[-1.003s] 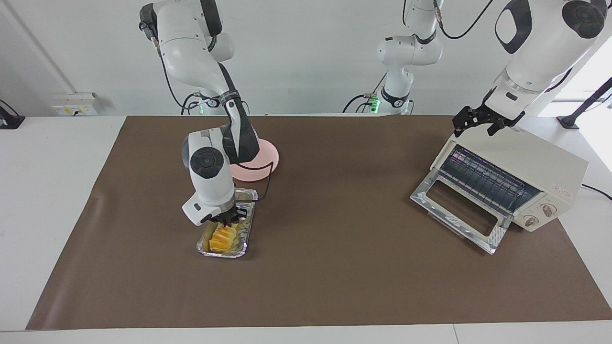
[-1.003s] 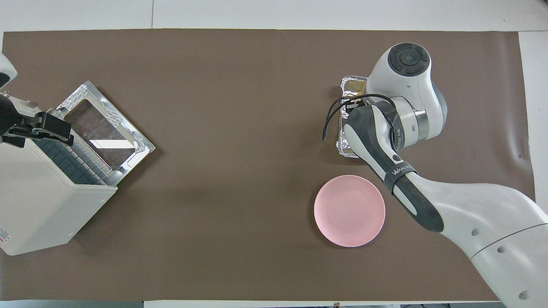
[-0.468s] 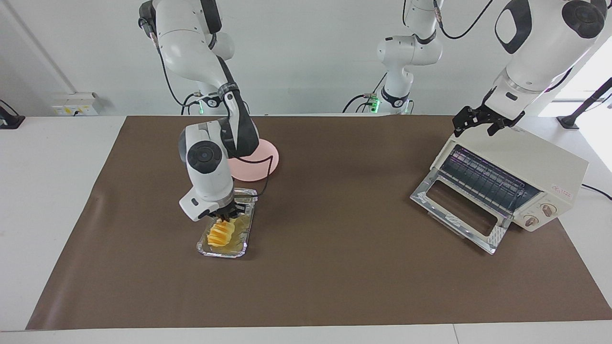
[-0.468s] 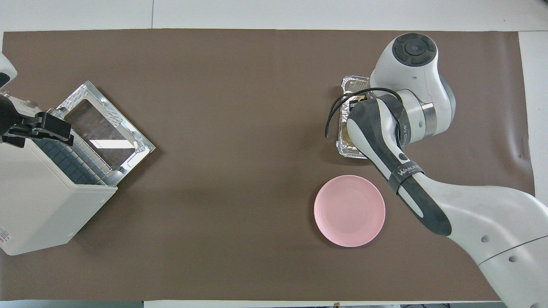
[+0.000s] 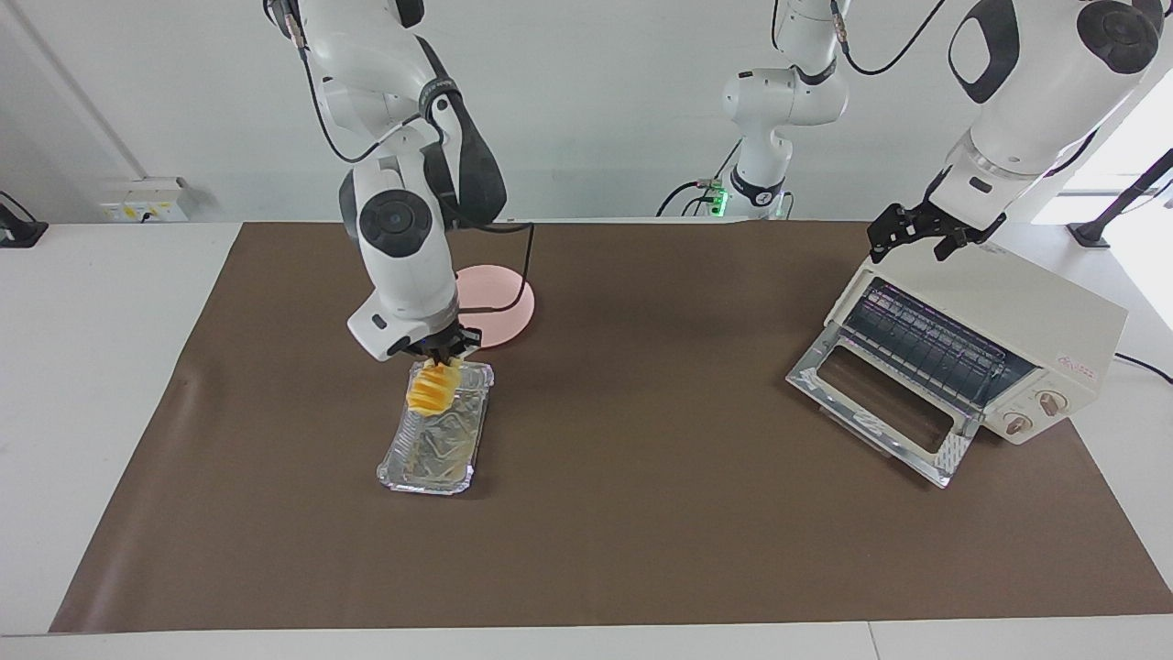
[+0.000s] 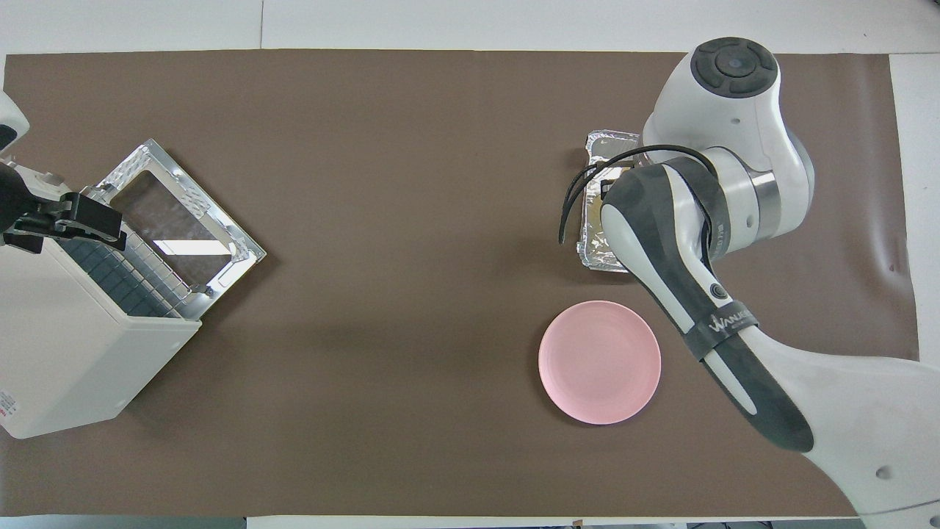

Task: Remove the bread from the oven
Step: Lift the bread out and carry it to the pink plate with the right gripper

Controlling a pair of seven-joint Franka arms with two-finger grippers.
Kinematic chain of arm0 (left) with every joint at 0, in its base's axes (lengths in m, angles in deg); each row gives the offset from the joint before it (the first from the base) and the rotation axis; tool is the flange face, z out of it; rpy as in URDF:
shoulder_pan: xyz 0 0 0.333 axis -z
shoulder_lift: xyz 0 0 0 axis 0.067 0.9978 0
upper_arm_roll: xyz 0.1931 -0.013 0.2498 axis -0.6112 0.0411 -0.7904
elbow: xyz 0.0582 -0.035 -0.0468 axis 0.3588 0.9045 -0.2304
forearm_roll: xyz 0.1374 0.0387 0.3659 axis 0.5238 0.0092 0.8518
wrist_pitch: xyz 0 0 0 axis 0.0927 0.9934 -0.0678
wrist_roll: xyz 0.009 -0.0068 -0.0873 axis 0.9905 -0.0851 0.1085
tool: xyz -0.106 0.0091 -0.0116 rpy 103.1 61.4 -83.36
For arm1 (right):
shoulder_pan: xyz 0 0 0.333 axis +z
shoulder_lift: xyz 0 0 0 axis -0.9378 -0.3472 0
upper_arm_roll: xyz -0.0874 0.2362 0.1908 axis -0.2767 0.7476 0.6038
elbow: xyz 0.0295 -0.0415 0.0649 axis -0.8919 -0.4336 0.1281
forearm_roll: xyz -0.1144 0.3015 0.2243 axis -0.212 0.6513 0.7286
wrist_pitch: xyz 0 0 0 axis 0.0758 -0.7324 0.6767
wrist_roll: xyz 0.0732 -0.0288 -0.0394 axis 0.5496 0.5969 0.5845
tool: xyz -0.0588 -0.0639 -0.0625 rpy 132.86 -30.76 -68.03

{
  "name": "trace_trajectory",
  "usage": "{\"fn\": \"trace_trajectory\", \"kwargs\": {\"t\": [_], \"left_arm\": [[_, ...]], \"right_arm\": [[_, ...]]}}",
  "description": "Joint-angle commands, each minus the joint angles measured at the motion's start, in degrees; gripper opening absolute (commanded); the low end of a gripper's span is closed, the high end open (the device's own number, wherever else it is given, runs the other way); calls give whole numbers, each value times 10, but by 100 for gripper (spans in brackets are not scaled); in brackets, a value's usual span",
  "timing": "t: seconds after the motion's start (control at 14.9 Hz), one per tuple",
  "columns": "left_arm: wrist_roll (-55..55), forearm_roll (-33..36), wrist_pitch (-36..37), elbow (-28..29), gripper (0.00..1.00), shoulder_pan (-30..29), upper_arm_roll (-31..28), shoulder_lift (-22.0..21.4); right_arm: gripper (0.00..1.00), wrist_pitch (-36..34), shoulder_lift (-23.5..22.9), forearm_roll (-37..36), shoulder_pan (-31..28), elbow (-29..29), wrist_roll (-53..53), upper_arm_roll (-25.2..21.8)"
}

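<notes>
The right gripper [image 5: 442,356] had the bread [image 5: 431,388] pinched by its top end, jaws drawn in tight on it, so the little loaf hung down below the fingertips, tilted, clear of the foil tray [image 5: 433,444] underneath. That tray sat on the brown mat [image 5: 641,513], and it looked bare now apart from a few crumbs or smears; hard to say which. I judged the high grip was deliberate: taking the loaf by one end let it come straight up out of the shallow tray without dragging the foil along. The pink plate [image 5: 502,316] lay just beside the tray, nearer to the robots, and that seemed the likely landing spot, which would explain why the arm was up and leaning that way. From overhead the right arm hid the loaf and gripper entirely, only a strip of tray showing past it. At the left arm's end of the table the oven [image 5: 981,339] stood with its glass door [image 5: 878,403] dropped flat and its rack bare, so the bread was well out already. The left gripper [image 5: 924,231] waited over the oven's top corner, jaws spread wide and holding nothing.
</notes>
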Motion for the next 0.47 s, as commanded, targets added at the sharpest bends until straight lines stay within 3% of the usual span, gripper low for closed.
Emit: {"fn": "trace_trajectory", "kwargs": {"t": [0.0, 0.4], "left_arm": [[-8, 3, -2, 16, 100, -5, 2, -17], [-8, 3, -2, 16, 100, -5, 2, -17]], "right_arm": [[0, 15, 113, 21, 13, -130, -10, 3], [0, 122, 326, 41, 76, -407, -43, 3]]}}
